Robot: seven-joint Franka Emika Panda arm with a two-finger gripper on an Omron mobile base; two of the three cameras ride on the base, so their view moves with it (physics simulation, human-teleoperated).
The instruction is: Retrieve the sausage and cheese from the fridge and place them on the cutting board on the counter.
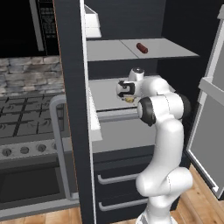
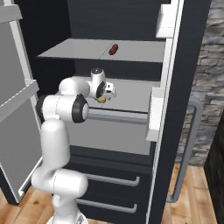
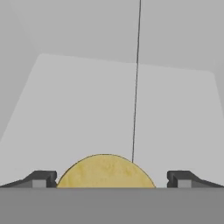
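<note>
Two things are wanted from the fridge point(image 1: 74, 109), and neither has come out yet. Going left to right in the left base view, I see the stove point(image 1: 26, 127) beside the fridge's open left door, then the light grey shelves, then my own white arm reaching in to the middle shelf point(image 1: 105, 94). The sausage point(image 1: 141, 47) lies by itself on the upper shelf point(image 1: 170, 50), well above my hand and untouched.

On the middle shelf sits the cheese point(image 3: 106, 172), a pale yellow lump. In the hand view it lies between my two fingertips, with the left one point(image 3: 40, 178) just beside it and the right one point(image 3: 183, 178) standing a little apart. My gripper point(image 3: 111, 179) is spread wide and holds nothing; the jaws bracket the cheese without pressing on it.

So I judge that I am at the very start of the first pick: the cheese is lined up for a grasp but not yet taken. Left to do, as I reckon it, is closing on the cheese, carrying it out, and fetching the sausage afterward. Where the cutting board and counter lie I cannot say from these pictures.
</note>
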